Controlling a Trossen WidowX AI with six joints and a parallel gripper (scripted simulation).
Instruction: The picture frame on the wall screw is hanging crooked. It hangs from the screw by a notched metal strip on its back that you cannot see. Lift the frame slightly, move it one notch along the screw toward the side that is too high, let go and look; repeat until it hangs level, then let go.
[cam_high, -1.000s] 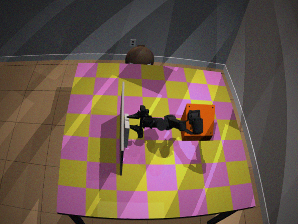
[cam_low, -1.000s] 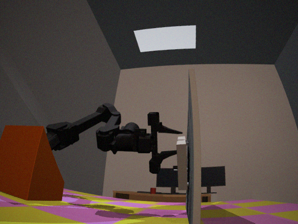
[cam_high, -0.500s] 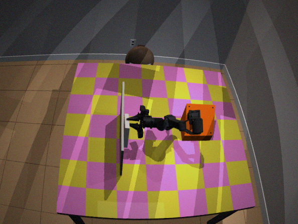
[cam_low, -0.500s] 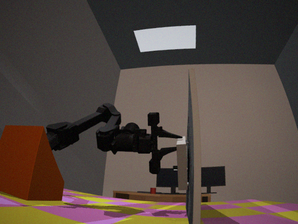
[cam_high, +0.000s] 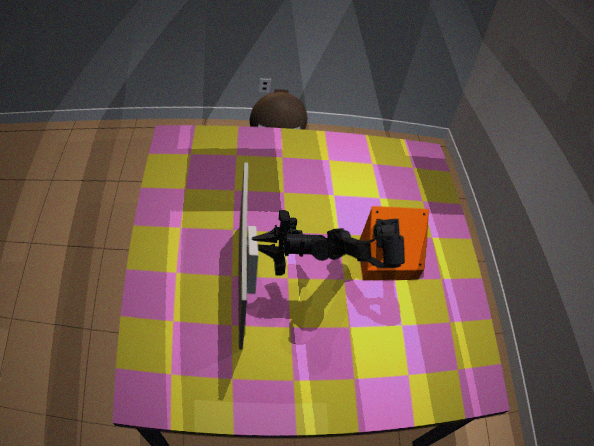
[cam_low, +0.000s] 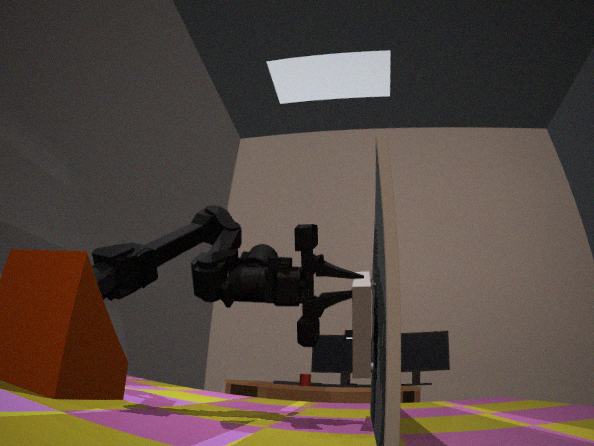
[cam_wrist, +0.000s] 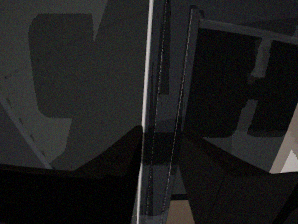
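Note:
The picture frame is a pale slab that hangs flat against the thin upright wall panel on the table. The top and exterior views show it edge-on, so I cannot judge its tilt. The screw and the notched strip are hidden behind it. My gripper reaches out level from the arm and is shut on the frame's upper end, one finger above it and one below. In the wrist view the frame's edge runs as a narrow upright strip between my two dark fingers.
The arm stands on an orange block to the right of the panel on the pink and yellow checked table. A brown round object sits behind the table's far edge. A desk with monitors stands far behind.

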